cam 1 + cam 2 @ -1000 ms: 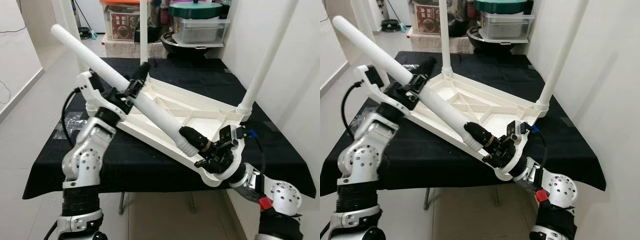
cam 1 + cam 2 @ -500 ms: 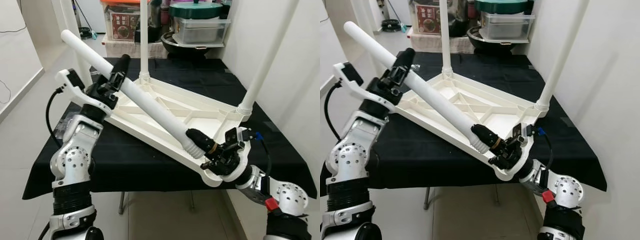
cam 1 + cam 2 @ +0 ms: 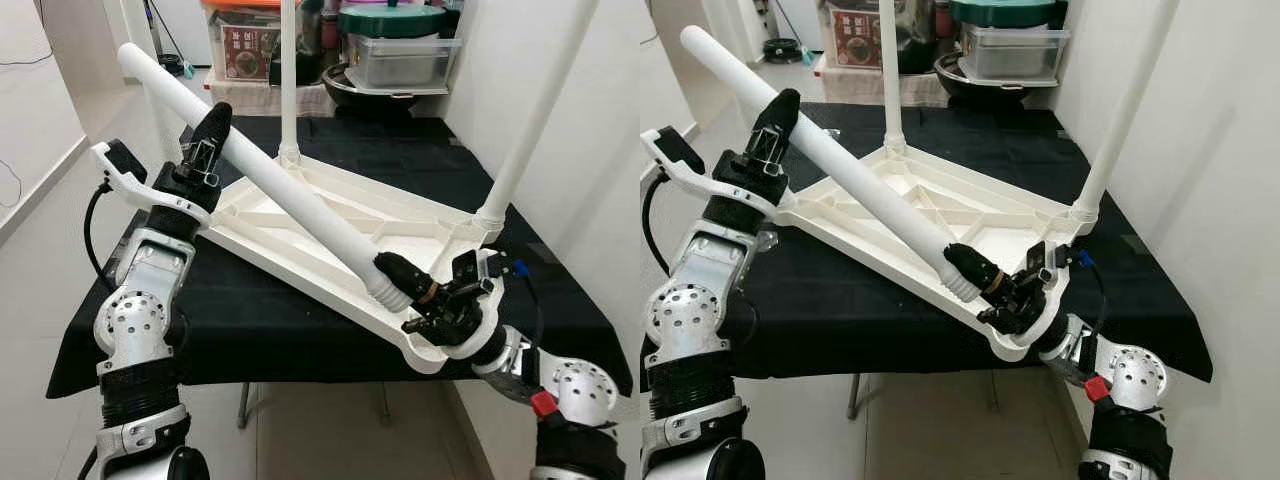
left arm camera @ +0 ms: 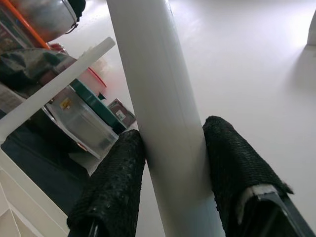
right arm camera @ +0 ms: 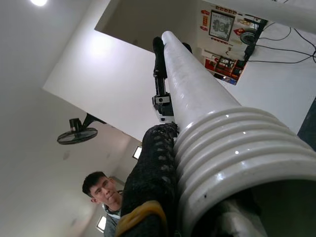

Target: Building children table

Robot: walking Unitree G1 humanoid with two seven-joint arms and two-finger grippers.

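The bench (image 3: 300, 330) has a black cloth on it. On it lies the white tabletop (image 3: 330, 225), upside down, with its ribs facing up. It lies flat.

Three white legs already stand up from its corners: the back leg (image 3: 288, 70), the right leg (image 3: 535, 110) and the left leg. So three of the four legs look done.

The fourth leg (image 3: 280, 185) is not in yet. It is a long white tube that slants across the tabletop, high on the left and low on the right. Its ribbed end (image 3: 382, 287) sits just beside the near right corner of the tabletop, where I think its hole is.

The left end effector (image 3: 205, 150) is closed around the upper part of the tube. In the left wrist view, its black fingers (image 4: 111, 192) press on both sides of it.

The right end effector (image 3: 425, 295) is closed on the ribbed end, down by the corner.

A person looks on in the right wrist view.
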